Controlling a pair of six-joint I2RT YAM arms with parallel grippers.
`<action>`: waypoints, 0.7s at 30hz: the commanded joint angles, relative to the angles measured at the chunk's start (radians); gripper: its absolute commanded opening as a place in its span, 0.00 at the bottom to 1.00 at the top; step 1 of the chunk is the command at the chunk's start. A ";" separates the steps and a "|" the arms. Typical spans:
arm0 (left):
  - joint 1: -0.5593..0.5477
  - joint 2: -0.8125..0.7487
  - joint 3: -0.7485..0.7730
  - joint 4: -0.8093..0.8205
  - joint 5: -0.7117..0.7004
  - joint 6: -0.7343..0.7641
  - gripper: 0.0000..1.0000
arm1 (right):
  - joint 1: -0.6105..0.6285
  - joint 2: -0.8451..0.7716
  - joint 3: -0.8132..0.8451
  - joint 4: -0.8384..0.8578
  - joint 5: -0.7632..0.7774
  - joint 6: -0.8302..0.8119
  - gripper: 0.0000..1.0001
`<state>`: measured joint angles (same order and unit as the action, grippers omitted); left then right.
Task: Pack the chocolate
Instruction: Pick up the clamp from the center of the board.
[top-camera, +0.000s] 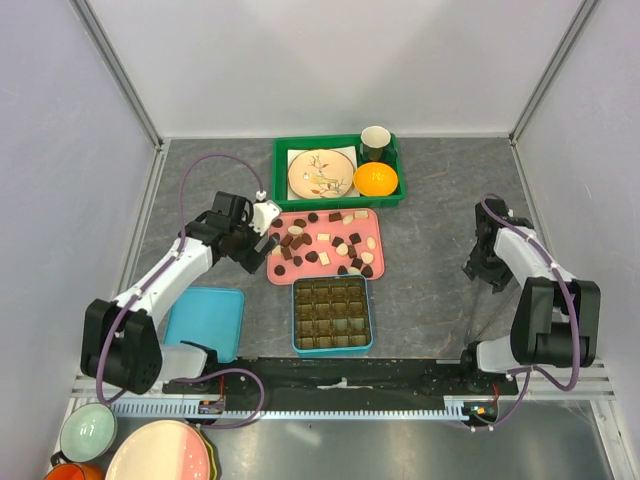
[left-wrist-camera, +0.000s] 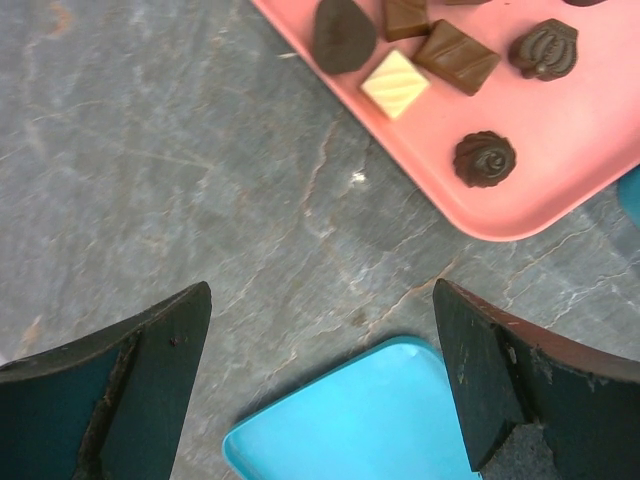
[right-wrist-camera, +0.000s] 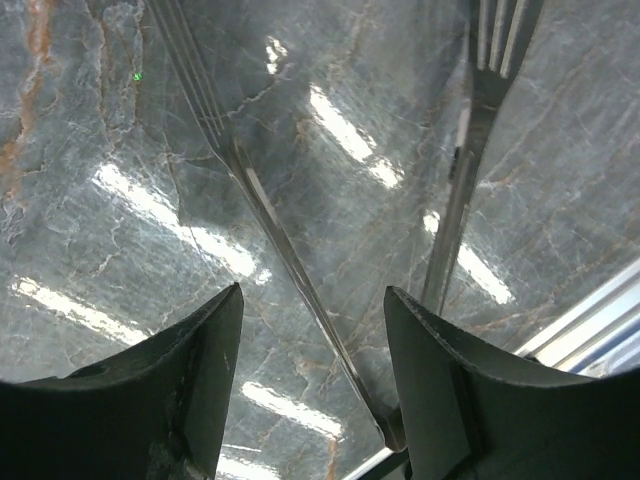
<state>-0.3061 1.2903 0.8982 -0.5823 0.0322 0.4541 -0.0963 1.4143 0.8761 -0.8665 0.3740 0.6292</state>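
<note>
Grey marbled tabletop (top-camera: 430, 200). Chocolate (left-wrist-camera: 485, 158) lies loose on pink tray (left-wrist-camera: 590, 160), next to gridded box (top-camera: 370, 315). Left tool (left-wrist-camera: 322, 290) wide apart, empty, by tray corner. Right tool (right-wrist-camera: 312, 290) jaws apart over tongs (right-wrist-camera: 290, 260), not visibly gripping. Likely step: fetching tongs. Next: lower, close on them.

The left pincer (top-camera: 252, 258) hangs low over the grey tabletop (top-camera: 430, 300). Just to its right lies the pink tray (top-camera: 290, 277), strewn with the chocolate (top-camera: 322, 237). Nearer the arm bases than the pincer, a blue compartment box (top-camera: 295, 315) sits to its right and a blue lid (top-camera: 205, 320) to its left. Beyond it stands a green tray (top-camera: 340, 140) holding a plate (top-camera: 320, 173), a cup (top-camera: 376, 143) and an orange (top-camera: 376, 179) bowl. The right pincer (top-camera: 478, 272) hovers well apart from all of these, far to the right.
</note>
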 joint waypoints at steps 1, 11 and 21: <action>0.004 0.041 0.021 0.058 0.057 0.015 0.99 | -0.014 0.050 0.017 0.053 -0.023 -0.051 0.66; 0.007 0.052 -0.012 0.098 0.054 0.027 0.99 | -0.013 0.164 0.024 0.122 -0.099 -0.057 0.37; 0.019 0.000 -0.050 0.090 0.035 0.037 0.99 | 0.202 0.259 0.176 0.135 -0.109 -0.074 0.11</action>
<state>-0.2939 1.3415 0.8639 -0.5167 0.0624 0.4625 -0.0242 1.6215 0.9432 -0.7578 0.2634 0.5724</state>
